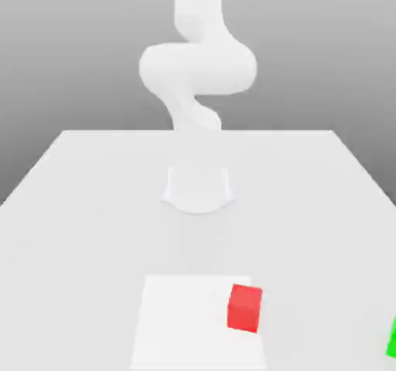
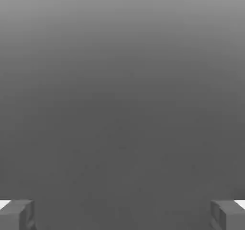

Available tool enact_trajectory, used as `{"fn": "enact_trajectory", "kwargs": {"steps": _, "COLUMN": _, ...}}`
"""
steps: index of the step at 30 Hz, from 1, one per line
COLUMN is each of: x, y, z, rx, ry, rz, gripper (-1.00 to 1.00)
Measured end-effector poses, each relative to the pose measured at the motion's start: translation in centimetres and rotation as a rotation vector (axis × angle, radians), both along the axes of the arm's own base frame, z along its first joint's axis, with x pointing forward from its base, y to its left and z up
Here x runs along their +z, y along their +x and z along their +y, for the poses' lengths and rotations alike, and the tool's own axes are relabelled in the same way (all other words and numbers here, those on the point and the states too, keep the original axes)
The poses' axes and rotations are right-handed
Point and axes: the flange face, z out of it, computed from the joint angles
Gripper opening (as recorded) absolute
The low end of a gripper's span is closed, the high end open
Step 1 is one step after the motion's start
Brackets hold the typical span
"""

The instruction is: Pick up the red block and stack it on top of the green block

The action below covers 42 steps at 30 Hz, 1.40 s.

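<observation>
This is a pretend place made by a computer, not a real room. A smooth white robot arm stands on a plain white table, with flat grey behind.

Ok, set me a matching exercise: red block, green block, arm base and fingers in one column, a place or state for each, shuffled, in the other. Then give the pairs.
Things:
1. red block
2. green block
3. arm base
4. fingers

Places or states:
A. spread wide apart, nothing between them
B. cut off at the exterior view's right edge
C. on the paler square patch of the table
D. mid-table, behind that patch

Pairs: 1-C, 2-B, 3-D, 4-A
</observation>
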Motion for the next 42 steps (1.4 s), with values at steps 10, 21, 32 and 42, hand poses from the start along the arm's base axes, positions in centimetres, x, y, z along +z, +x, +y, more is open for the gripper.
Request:
{"fn": "enact_trajectory", "kwargs": {"steps": 10, "x": -21.8, "y": 7.5, "z": 3.6, "rx": -0.086, "ry": 0.055, "rz": 0.339, "gripper": 0.0}}
{"fn": "enact_trajectory", "kwargs": {"steps": 21, "x": -44.4, "y": 3.1, "z": 6.8, "rx": -0.191, "ry": 0.074, "rz": 0.692, "gripper": 0.0}}
{"fn": "enact_trajectory", "kwargs": {"steps": 32, "x": -51.2, "y": 2.6, "z": 6.8, "rx": -0.201, "ry": 0.075, "rz": 0.712, "gripper": -1.0}}
{"fn": "enact_trajectory", "kwargs": {"steps": 42, "x": -45.3, "y": 3.7, "z": 9.7, "rx": -0.121, "ry": 0.038, "rz": 0.721, "gripper": -1.0}}
